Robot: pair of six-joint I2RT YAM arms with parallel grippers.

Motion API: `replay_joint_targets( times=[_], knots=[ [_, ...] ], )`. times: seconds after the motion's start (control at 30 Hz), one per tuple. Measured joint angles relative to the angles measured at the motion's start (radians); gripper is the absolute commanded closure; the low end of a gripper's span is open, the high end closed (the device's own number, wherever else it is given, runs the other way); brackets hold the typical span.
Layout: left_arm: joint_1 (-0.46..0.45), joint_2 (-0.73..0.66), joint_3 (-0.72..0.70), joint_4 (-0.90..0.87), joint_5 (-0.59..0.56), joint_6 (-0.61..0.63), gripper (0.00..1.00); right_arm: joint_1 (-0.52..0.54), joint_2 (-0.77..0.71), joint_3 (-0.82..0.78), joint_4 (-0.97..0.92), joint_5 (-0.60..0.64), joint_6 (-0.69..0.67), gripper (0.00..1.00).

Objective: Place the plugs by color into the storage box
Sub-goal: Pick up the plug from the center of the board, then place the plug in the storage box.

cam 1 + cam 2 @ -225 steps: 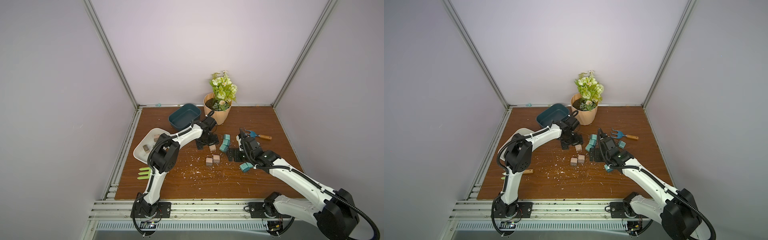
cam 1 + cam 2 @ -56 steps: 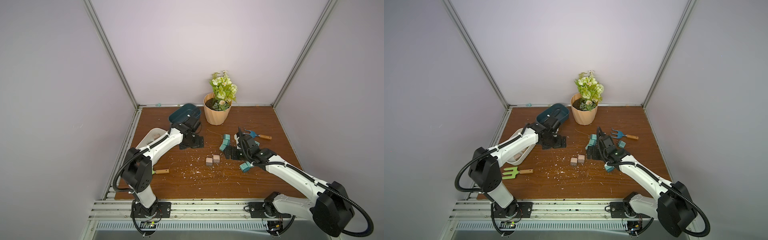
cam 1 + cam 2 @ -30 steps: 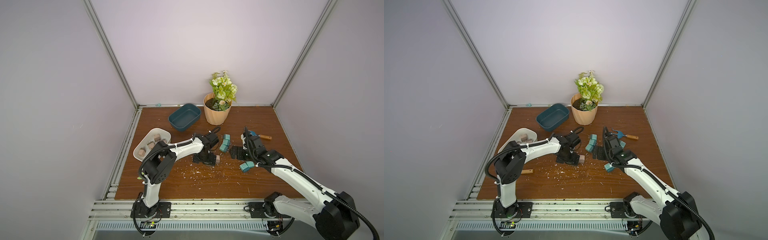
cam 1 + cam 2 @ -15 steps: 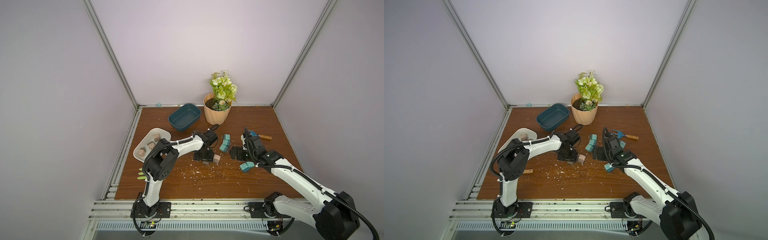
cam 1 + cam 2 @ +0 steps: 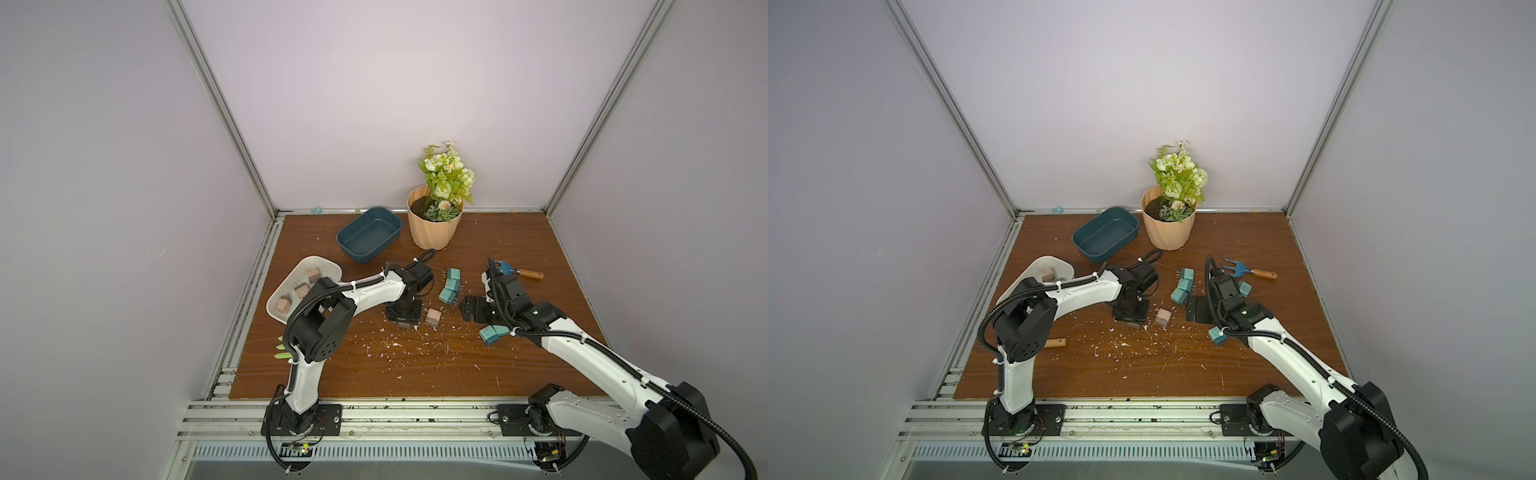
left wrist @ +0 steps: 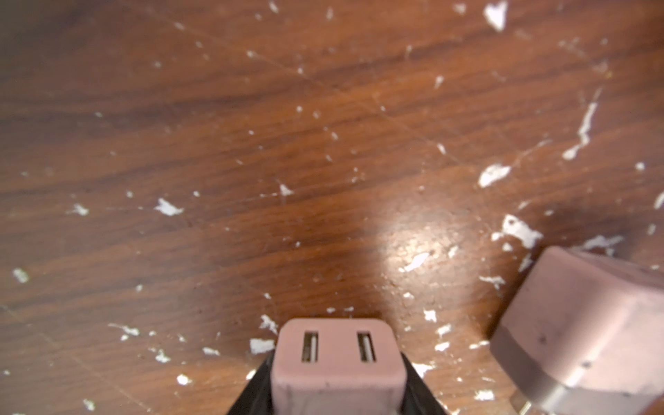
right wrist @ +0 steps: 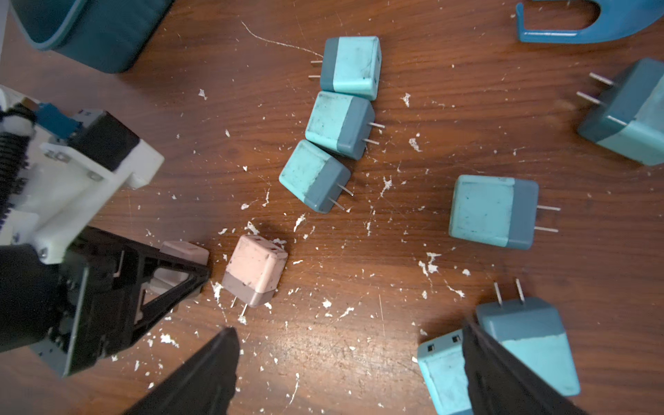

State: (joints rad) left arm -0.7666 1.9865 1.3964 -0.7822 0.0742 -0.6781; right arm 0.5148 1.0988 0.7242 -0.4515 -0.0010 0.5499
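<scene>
While the left gripper [image 5: 402, 318] is down on the table [image 5: 374, 374] near its middle, its jaws sit tight against both sides of a pink plug [image 6: 337, 363], whose face with two slots shows in the left wrist view. From the right wrist I see that same plug wedged between the black fingers [image 7: 199, 273]. A second pink plug [image 5: 433, 318] lies free on its side just beside that gripper. My right gripper [image 7: 348, 327] has its jaws spread wide with nothing between them, over the table to the right of the loose pink one. One finger [image 7: 492, 373] crosses in front of two teal plugs [image 7: 528, 341] lying close together, and I cannot tell whether it touches them. Three more teal plugs [image 5: 450, 285] lie in a touching chain between the two grippers, toward the back. Another teal plug [image 7: 492, 212] lies alone ahead of the open jaws. Three pink plugs [image 5: 302, 291] are already in the white tray [image 5: 320, 260] at the left edge, which is partly hidden by the left arm. Behind it the teal tray [image 5: 361, 254] stands beside the pot [image 5: 434, 232]. A blue fork [image 5: 515, 271] lies behind the right gripper, and white flecks are scattered over the wood.
</scene>
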Motion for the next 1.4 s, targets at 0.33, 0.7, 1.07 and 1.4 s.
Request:
replay_joint_targets(
  times=[0.33,0.7,1.07,1.4],
  knots=[
    [0.161,-0.115,0.048,-0.06,-0.006,0.023,0.63,0.0,-0.006,-0.021,0.01,-0.004,0.0,0.01],
    [0.563,-0.314,0.02,-0.113,-0.014,0.137,0.64,0.0,-0.006,-0.031,0.027,-0.008,-0.004,0.01],
    [0.782,-0.299,-0.002,-0.137,-0.074,0.265,0.65,0.0,0.008,-0.031,0.037,-0.027,-0.02,0.01],
    [0.833,-0.289,-0.181,-0.101,-0.147,0.322,0.66,0.0,0.009,-0.031,0.037,-0.031,-0.022,0.01]
  ],
)
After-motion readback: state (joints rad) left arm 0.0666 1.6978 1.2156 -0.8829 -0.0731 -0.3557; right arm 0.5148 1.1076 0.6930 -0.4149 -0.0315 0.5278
